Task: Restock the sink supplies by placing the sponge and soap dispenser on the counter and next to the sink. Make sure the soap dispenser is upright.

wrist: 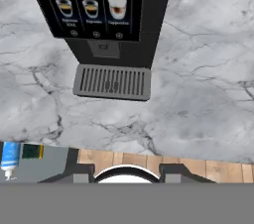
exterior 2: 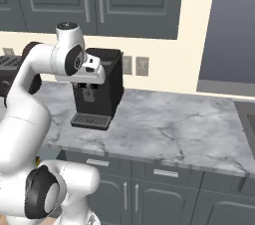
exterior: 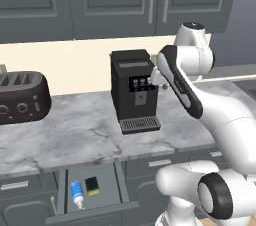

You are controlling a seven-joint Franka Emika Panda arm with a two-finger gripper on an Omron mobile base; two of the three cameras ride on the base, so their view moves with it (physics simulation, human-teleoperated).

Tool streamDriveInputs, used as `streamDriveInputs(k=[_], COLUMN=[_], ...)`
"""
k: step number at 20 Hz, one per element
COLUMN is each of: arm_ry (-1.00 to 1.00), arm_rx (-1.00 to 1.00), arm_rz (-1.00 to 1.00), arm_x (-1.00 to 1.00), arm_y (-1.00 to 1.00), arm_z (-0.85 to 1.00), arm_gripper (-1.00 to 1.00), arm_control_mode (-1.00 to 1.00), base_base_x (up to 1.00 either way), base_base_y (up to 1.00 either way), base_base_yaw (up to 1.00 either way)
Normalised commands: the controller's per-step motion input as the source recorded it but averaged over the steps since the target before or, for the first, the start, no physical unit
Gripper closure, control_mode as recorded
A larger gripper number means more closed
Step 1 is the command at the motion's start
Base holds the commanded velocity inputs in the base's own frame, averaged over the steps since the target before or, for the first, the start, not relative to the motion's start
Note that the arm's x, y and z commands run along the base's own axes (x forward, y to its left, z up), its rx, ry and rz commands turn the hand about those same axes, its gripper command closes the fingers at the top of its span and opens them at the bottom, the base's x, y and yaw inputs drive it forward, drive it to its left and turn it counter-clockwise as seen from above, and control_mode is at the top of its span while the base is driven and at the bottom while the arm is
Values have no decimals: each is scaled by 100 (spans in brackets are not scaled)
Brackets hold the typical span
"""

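The soap dispenser point(exterior: 76, 193), a blue and white bottle, lies on its side in an open drawer point(exterior: 121, 182) below the counter point(exterior: 75, 130). The dark green sponge point(exterior: 92, 185) lies just to its right. The hand view has both at its lower left: soap dispenser point(wrist: 10, 156) and sponge point(wrist: 32, 151). My gripper point(exterior: 156, 76) hangs above the counter in front of the coffee machine, well above the drawer. Its fingertips point(wrist: 83, 172) stand apart with nothing between them, so the gripper point(wrist: 126, 171) is open. The sink point(exterior 2: 247, 117) shows as a dark strip at the far right.
A black coffee machine point(exterior: 134, 95) stands mid-counter with its drip tray point(wrist: 113, 82) towards me. A dark toaster point(exterior: 21, 97) sits at the left. Grey cabinets hang above. Bare marble point(exterior 2: 174, 124) runs from the machine to the sink.
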Motion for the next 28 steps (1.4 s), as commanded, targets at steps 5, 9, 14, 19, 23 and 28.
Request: streamDriveInputs(k=[5, 9, 14, 19, 23, 28], arm_ry=[-4, 5, 19, 15, 0, 1], arm_rx=[0, 0, 0, 0, 0, 0], arm_rz=[0, 0, 0, 0, 1, 1], arm_x=[-50, -65, -27, 0, 0, -7], arm_y=[14, 95, 100, 62, 27, 57], arm_z=[-17, -66, -82, -50, -14, -17], arm_gripper=[-100, -100, -100, -100, -100, -100], arm_control_mode=[-100, -100, -100, -100, -100, -100], base_base_x=[0, 0, 0, 0, 0, 0], base_base_y=[0, 0, 0, 0, 0, 0], base_base_yaw=[0, 0, 0, 0, 0, 0])
